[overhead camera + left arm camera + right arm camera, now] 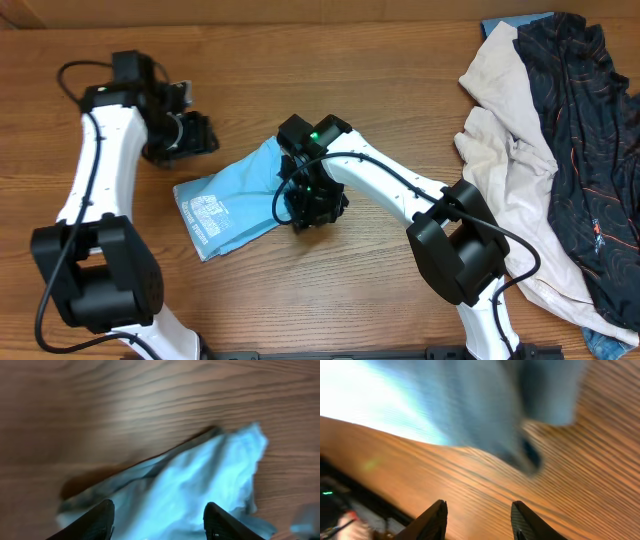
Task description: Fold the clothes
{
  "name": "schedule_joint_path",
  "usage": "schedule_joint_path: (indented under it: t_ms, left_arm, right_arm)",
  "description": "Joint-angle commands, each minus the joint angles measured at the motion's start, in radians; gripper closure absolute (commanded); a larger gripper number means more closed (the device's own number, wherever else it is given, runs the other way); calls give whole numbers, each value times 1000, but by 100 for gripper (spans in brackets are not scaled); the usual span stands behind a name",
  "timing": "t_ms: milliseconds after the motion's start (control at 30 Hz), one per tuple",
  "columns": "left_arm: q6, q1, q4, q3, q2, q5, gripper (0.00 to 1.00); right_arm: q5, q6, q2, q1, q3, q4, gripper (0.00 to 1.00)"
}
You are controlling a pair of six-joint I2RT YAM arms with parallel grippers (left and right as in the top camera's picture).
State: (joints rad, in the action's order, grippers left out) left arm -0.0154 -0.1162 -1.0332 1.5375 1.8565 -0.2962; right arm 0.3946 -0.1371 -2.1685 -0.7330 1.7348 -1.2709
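At least four garments are on the wooden bench [380, 60]. The light blue T-shirt [235, 200] lies folded into a compact oblong near the middle of the bench, a little toward the left edge. White lettering faces up on the end nearer the near edge. The cream garment [500, 150] and the black orange-lined garment [580, 130] lie crumpled together over a blue one along the right edge, from the far right corner down to the near right corner. The black one overlaps the cream one on the side toward that edge. Both are well apart from the T-shirt.

Left gripper [190, 135]: positioned just beyond the T-shirt's far left corner. In its wrist view the fingers [95, 520] stand wide apart with nothing held. Blue cloth [200, 485] lies on the wood ahead of them. The gripper is not touching the cloth.

Right gripper [318, 210]: positioned at the T-shirt's right end, with its arm reaching in from the near edge. Its wrist view is blurred but shows the fingers [432, 520] spread, bare wood between them and nothing gripped. Blue fabric [470, 405] fills the upper part of that view.
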Motion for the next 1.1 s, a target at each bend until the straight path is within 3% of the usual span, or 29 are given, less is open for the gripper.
schedule_joint_path:
  t_ms: [0,233,333,533,667,767,833,933,1000,1067]
  left_arm:
    - [-76,35,26,-13,-10,-29,41]
    - [-192,116,17,-13,7,-107,41]
    - [-194,143,22,-13,45,-93,36]
    - [-186,174,41,-13,140,-101,36]
    - [-187,190,53,-13,187,-97,38]
    - [-187,196,67,-13,201,-86,46]
    - [-187,196,75,-13,201,-86,59]
    - [-187,196,77,-13,201,-86,80]
    - [-187,196,77,-13,201,-86,85]
    - [-185,195,77,-12,201,-86,87]
  right_arm:
    - [93,-49,63,23,30,41,55]
    - [30,-200,76,47,30,134,54]
    - [-12,-208,76,47,30,133,52]
    - [-42,-204,76,47,9,134,52]
    - [-101,-204,76,47,-20,144,51]
    - [-106,-200,76,46,-38,165,53]
    - [-106,-200,76,46,-46,179,60]
    - [-106,-200,76,46,-60,200,85]
    - [-106,-196,76,46,-72,214,96]
    - [-106,-197,76,46,-90,232,96]
